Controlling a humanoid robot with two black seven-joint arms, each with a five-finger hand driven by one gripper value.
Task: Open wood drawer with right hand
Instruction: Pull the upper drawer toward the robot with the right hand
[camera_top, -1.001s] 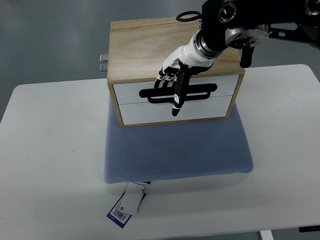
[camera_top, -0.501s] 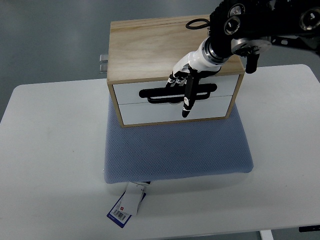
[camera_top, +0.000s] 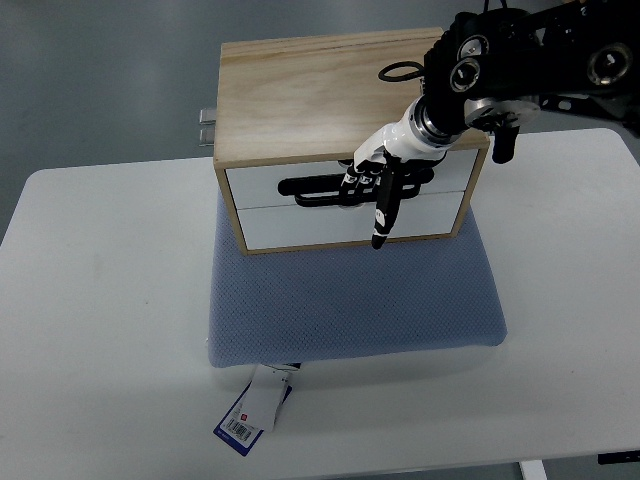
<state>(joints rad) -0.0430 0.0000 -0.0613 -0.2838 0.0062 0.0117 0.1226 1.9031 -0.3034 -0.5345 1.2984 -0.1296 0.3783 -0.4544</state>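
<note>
Right hand (camera_top: 375, 180), white-backed with black fingers, hangs against the front of the wood drawer box (camera_top: 340, 130), its arm entering from the picture's right edge over the box's top. Three or four fingers are curled at the black handle (camera_top: 355, 185) that runs across the upper drawer front, while one long black finger (camera_top: 382, 220) points straight down over the lower drawer front (whether the curled fingers truly hook behind the handle or only rest on it cannot be told from this steep angle). Both white drawer fronts sit flush with the wooden frame. The box stands on the far part of a blue-grey cushion (camera_top: 350, 300), which lies on the white table (camera_top: 100, 300). A small printed tag (camera_top: 255, 410) sticks out from the cushion's near edge.
</note>
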